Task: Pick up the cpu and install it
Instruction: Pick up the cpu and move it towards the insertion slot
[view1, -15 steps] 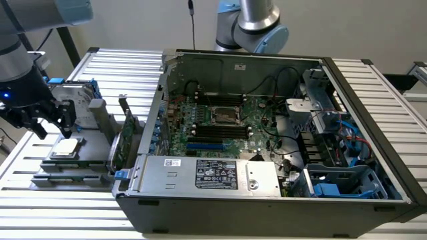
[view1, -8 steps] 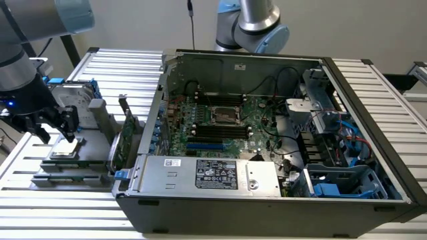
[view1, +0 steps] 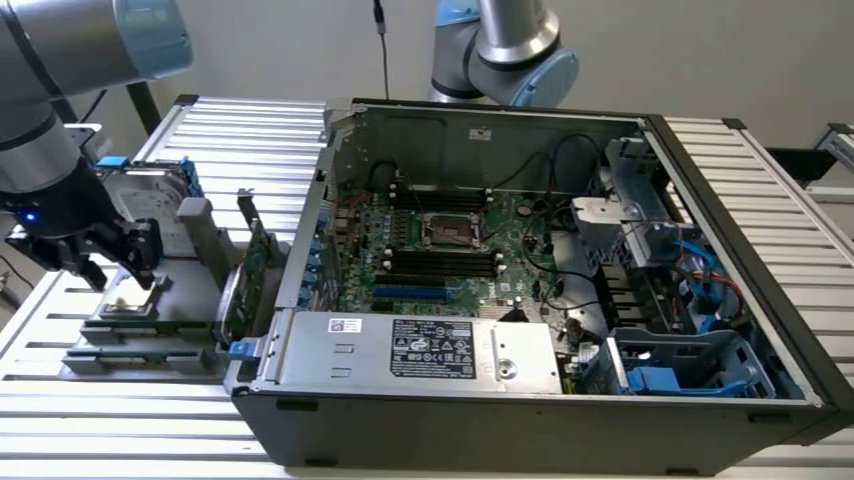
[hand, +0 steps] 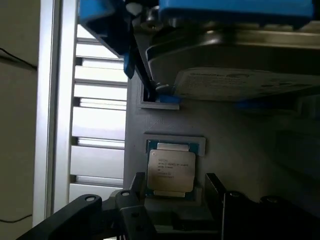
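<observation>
Silver-topped cpu (hand: 171, 171): seated flat in a shallow pocket of the grey holder (hand: 235, 150), outside the computer case (view1: 534, 420), on the exterior view's left.
Gripper (hand: 175, 184): spread wide, one finger either side of the chip, nothing held (contact with the chip's edges not discernible).
Hard drive (hand: 240, 80): just beside the pocket, close to the gripper.
Socket (view1: 447, 232): open on the motherboard (view1: 514, 255), well apart from the chip.
Risk, grip: off-centre closing likely to tilt or skid the thin chip; a corner pinch likely to drop it.
Risk, clearance: possible snag on the pocket wall or the green card (view1: 247, 270).
Risk, seating: misaligned placement liable to bend socket pins.
</observation>
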